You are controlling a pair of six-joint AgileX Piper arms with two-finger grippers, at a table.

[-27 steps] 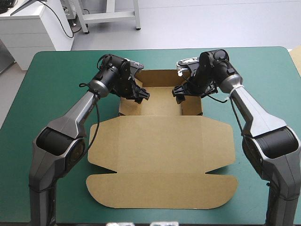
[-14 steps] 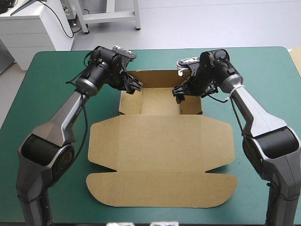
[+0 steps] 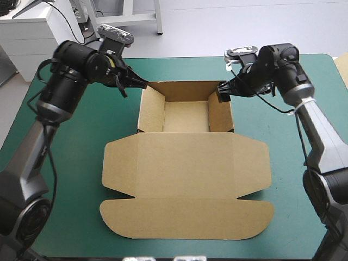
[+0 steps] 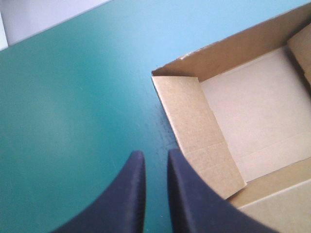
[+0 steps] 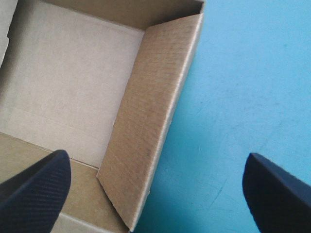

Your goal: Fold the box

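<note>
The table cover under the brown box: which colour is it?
Teal-green table cover, best in the high view.

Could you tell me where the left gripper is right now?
In the high view, the left gripper hovers over the teal-green cover, just outside the box's far left corner.

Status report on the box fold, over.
Left gripper shut, empty, beside the box, far-left corner. Right gripper open over the right wall. Open tray, lid flat. Nothing in the way.
</note>
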